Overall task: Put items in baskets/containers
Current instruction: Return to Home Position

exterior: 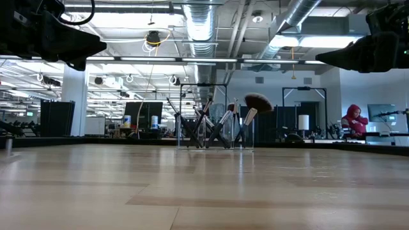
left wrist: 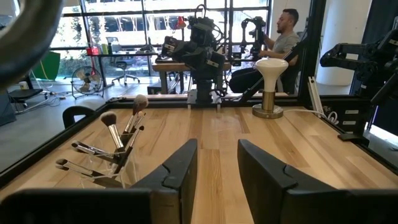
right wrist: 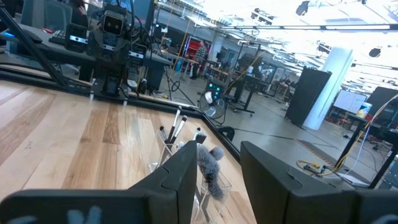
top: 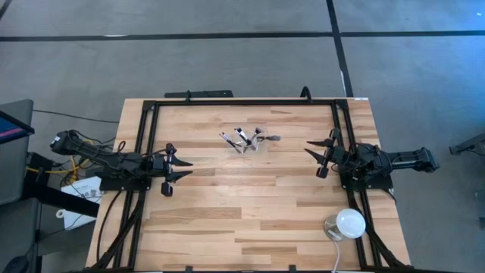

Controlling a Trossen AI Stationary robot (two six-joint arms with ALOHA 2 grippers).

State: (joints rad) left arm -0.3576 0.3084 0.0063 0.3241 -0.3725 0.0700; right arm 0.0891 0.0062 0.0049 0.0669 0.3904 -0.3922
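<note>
Several slim makeup brushes (top: 244,139) stand leaning inside a small clear plastic container (top: 252,145) on the far middle of the table, bristle tips up; the low view shows the brushes (exterior: 217,121) with a fan-shaped head (exterior: 258,101) on the right. The container (exterior: 215,144) rests on its base. My left gripper (top: 183,169) is open, raised at the table's left side, fingers pointing right. My right gripper (top: 311,152) is open at the right side, pointing left. The left wrist view shows the brushes (left wrist: 118,140); the right wrist view shows the brushes (right wrist: 186,146) ahead.
A white round dome-shaped object (top: 349,224) on a brass stem stands near the table's right near corner, also seen as the dome object (left wrist: 271,84). A black frame (top: 242,101) runs around the wooden table. People sit in the room beyond, one in red (exterior: 353,120).
</note>
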